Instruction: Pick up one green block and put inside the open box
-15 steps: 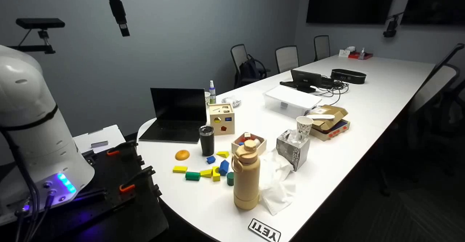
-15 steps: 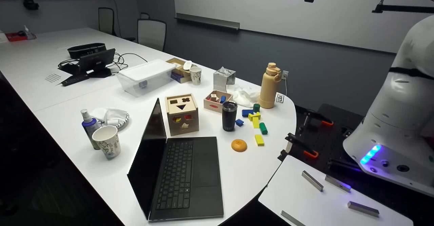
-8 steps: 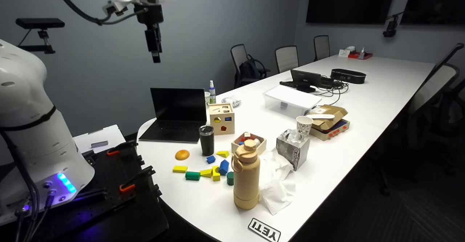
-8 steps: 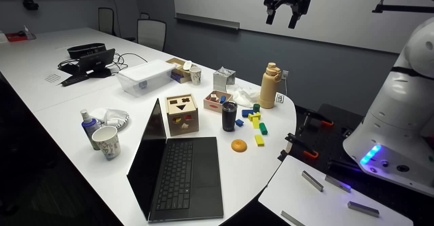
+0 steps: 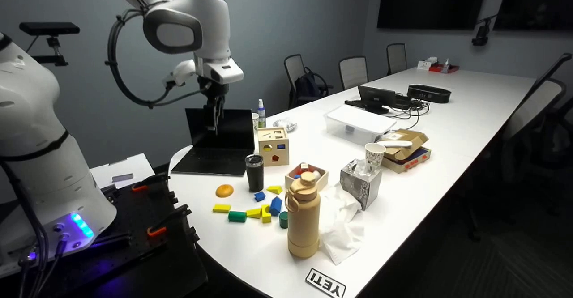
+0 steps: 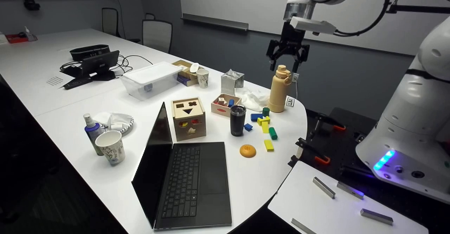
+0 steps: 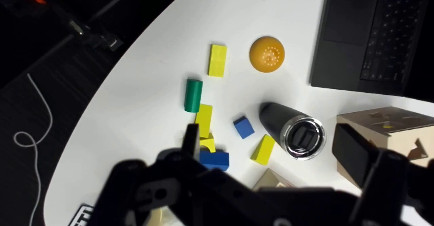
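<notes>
Dropping lower, the gripper (image 6: 284,67) is hanging, fingers apart. Two green blocks (image 6: 273,133) and one wooden shape-sorter box (image 6: 189,116) are occupying the table (image 5: 407,190), one block lying, long axis pointing toward the upright other (image 6: 266,111).

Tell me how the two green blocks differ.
The lying green block rests on its curved side, while the standing green block is upright on a flat end. The standing green block sits nearer the tan bottle than the lying one. The wrist view shows the lying one whole, the standing one not at all. Both are green cylinders on the white table.
</notes>
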